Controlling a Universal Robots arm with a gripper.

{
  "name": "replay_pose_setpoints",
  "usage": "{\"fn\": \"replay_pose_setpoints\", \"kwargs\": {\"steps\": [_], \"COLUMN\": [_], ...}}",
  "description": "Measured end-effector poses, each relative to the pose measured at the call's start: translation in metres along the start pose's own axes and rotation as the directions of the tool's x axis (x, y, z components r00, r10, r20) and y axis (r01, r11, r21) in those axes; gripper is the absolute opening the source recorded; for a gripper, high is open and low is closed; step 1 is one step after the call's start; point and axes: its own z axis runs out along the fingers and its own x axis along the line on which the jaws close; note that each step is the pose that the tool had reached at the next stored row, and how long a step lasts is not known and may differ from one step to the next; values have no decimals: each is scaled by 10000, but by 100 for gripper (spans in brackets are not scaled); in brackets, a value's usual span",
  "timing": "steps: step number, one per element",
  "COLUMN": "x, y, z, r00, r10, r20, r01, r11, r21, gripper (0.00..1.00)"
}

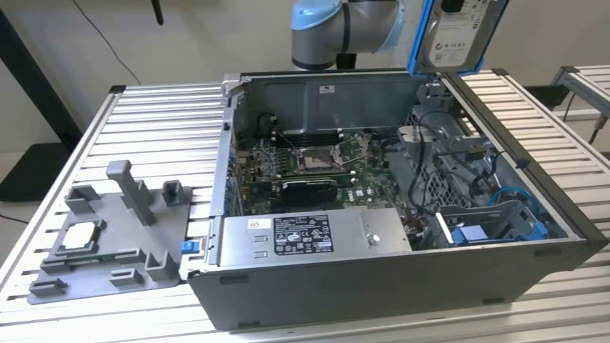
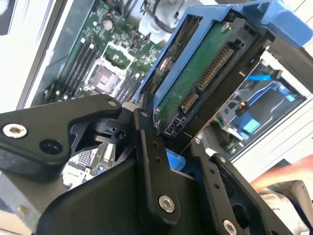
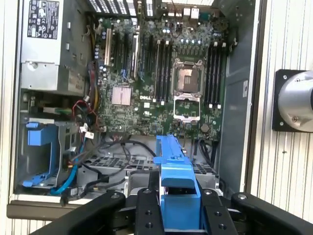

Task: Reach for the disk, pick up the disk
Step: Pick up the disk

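The disk (image 1: 461, 32), a silver drive with a white label in a bright blue frame, hangs upright in the air above the back right corner of the open computer case (image 1: 381, 286). In the second wrist view its green circuit-board underside (image 2: 195, 78) and connectors face the camera. My gripper (image 2: 171, 142) is shut on the disk's blue frame, with a black finger (image 2: 151, 166) on each side. In the first wrist view the blue frame (image 3: 176, 176) sticks out from between the fingers of the gripper (image 3: 178, 200), high above the motherboard (image 3: 161, 78).
The case lies open on a slatted aluminium table (image 1: 162, 114), with a power supply (image 1: 305, 236), loose cables and a fixed blue bracket (image 1: 476, 232) inside. A grey fixture (image 1: 114, 236) holding a small silver chip (image 1: 81, 232) stands at the exterior view's left. The arm's base (image 1: 333, 32) is behind the case.
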Motion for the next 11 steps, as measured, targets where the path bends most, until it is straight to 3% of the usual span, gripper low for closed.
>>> {"fn": "replay_pose_setpoints", "kwargs": {"steps": [3,11], "x": [4,4], "y": [-93,-102], "z": [-3,-3], "r00": [10000,10000], "r10": [1,1], "r20": [1,-13], "r01": [-1,-1], "r11": [10000,10000], "r21": [-1,-16], "gripper": [0,0]}}
